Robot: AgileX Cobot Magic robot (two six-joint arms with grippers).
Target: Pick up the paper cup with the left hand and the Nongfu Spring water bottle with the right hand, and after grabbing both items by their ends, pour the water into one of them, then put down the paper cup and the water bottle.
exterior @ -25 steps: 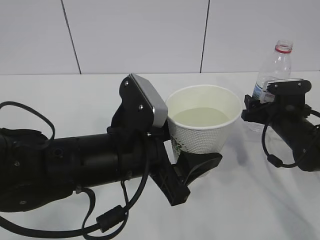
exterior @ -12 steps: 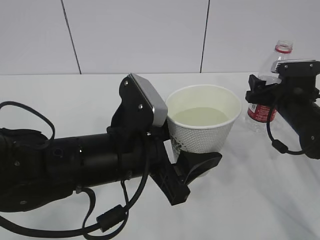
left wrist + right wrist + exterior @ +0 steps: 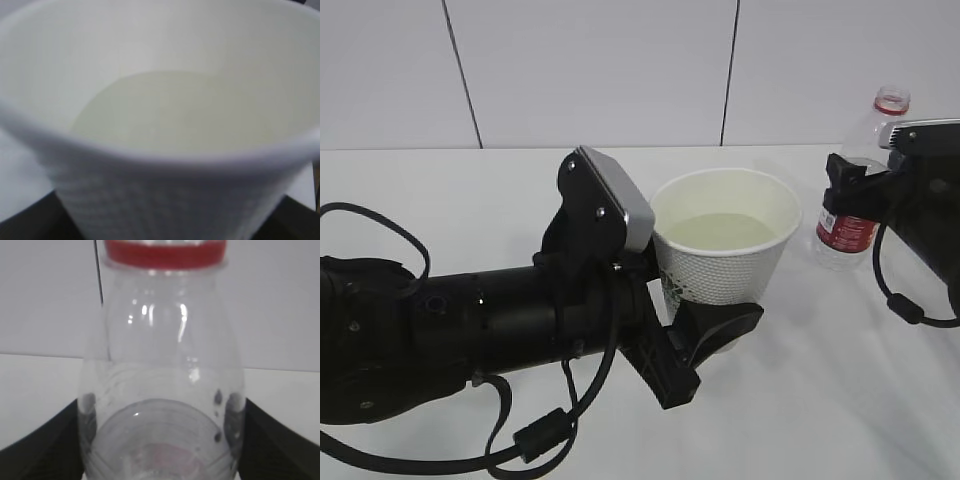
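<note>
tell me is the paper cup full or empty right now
Partly full. The paper cup stands upright in the left hand, and pale liquid sits well below its rim; the left wrist view shows the same.

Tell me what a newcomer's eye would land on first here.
Probably the white paper cup at centre, holding pale liquid and gripped near its base by the big black left arm's end effector. Next, the uncapped, red-labelled water bottle standing upright at the far right, in the right end effector.
</note>
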